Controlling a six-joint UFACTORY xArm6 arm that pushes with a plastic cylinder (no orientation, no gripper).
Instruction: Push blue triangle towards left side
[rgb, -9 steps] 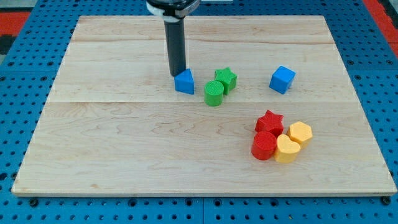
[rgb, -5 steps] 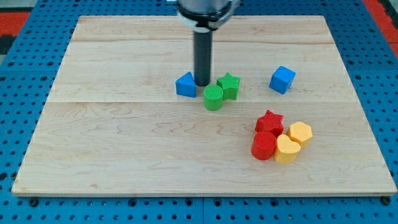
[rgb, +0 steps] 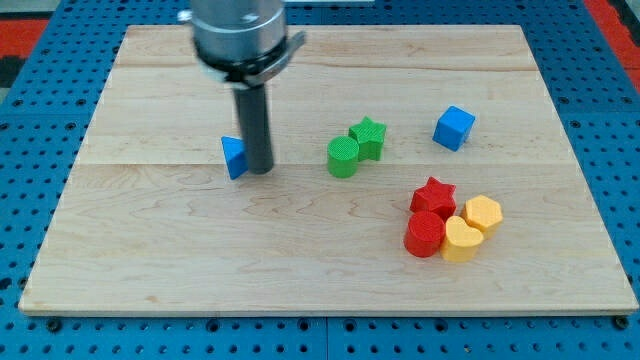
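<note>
The blue triangle (rgb: 234, 157) lies on the wooden board (rgb: 200, 250), left of the board's middle. My tip (rgb: 260, 170) rests against the triangle's right side, and the dark rod hides part of the block. The rod rises from there towards the view's top.
A green cylinder (rgb: 342, 157) and a green star (rgb: 368, 136) touch each other right of my tip. A blue cube (rgb: 454, 127) sits farther right. A red star (rgb: 434, 194), red cylinder (rgb: 425, 234), yellow heart (rgb: 461, 240) and yellow hexagon (rgb: 483, 213) cluster at lower right.
My tip went from the triangle's left, round to its right side, then swept left and slightly down. The blue triangle slid left, away from the green blocks.
</note>
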